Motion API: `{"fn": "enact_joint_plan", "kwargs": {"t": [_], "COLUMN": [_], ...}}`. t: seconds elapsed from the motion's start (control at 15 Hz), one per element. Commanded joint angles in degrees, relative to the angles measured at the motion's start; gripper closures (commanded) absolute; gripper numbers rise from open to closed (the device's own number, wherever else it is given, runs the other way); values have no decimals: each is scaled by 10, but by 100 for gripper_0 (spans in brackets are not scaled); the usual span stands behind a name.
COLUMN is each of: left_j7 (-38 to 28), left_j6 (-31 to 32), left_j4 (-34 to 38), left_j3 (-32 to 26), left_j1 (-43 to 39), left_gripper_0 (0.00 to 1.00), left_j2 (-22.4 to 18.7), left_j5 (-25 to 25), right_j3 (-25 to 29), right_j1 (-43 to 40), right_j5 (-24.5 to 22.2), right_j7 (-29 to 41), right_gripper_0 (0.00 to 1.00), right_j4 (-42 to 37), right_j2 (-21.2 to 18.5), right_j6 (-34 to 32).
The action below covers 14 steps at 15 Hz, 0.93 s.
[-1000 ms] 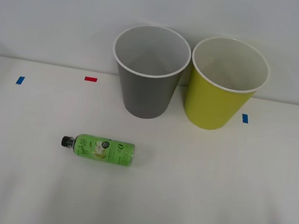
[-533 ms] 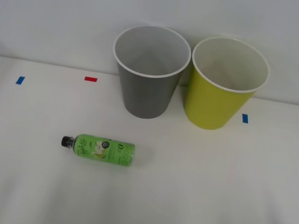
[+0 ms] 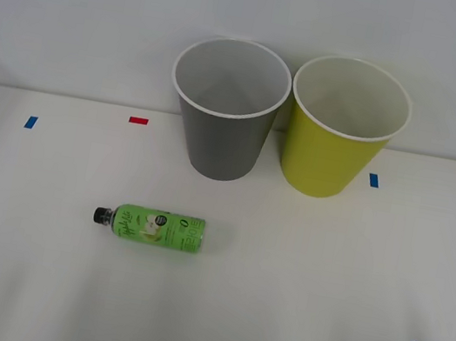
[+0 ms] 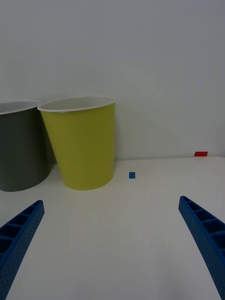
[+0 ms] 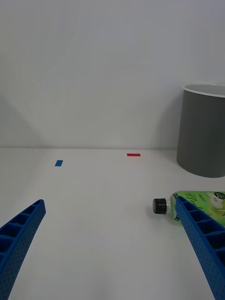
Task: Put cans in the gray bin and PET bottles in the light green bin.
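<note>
Bottle: a small green bottle (image 3: 150,227) lies on its side on the white table (image 3: 324,276), black cap (image 3: 102,215) pointing to the robot's left, base toward the right. It sits nearer the robot than both bins and a little left of the gray one, well apart from each. From the left wrist its cap end (image 5: 161,206) shows just past one blue finger.

Gray bin: upright at the far side of the table (image 3: 226,108), white rim, pale inside, nothing visible in it. From the left wrist its wall (image 5: 201,131) stands beyond the bottle.

Green bin: the yellow-green bin (image 3: 345,129) stands upright just beside the gray one, on its right; whether the rims meet, I cannot tell. From the right wrist it (image 4: 84,143) stands straight ahead, the gray bin (image 4: 21,145) next to it.

Left gripper: raised at the near left corner (image 5: 112,243), over bare table, fingers (image 5: 21,234) spread wide, holding nothing; the bottle lies ahead of it.

Right gripper: raised at the near right corner (image 4: 112,239), fingers (image 4: 204,234) spread wide, empty, facing the bins.

Tape marks: small red (image 3: 138,120) and blue (image 3: 31,122) patches lie on the table.
</note>
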State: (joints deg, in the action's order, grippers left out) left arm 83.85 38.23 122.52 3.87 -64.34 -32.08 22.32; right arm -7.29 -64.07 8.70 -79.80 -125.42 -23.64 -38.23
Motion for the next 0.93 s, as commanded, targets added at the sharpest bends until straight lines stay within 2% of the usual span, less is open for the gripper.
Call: {"fn": "enact_joint_plan", "kwargs": {"t": [0.07, 0.93], "left_j7": [0, 0], "left_j6": [0, 0], "left_j4": [0, 0], "left_j3": [0, 0], "left_j1": [0, 0], "left_gripper_0": [5, 5], "left_j2": [0, 0], "left_j5": [0, 0], "right_j3": [0, 0], "right_j1": [0, 0], "right_j5": [0, 0], "right_j7": [0, 0], "right_gripper_0": [0, 0], "right_j4": [0, 0], "right_j2": [0, 0], "right_j6": [0, 0]}}
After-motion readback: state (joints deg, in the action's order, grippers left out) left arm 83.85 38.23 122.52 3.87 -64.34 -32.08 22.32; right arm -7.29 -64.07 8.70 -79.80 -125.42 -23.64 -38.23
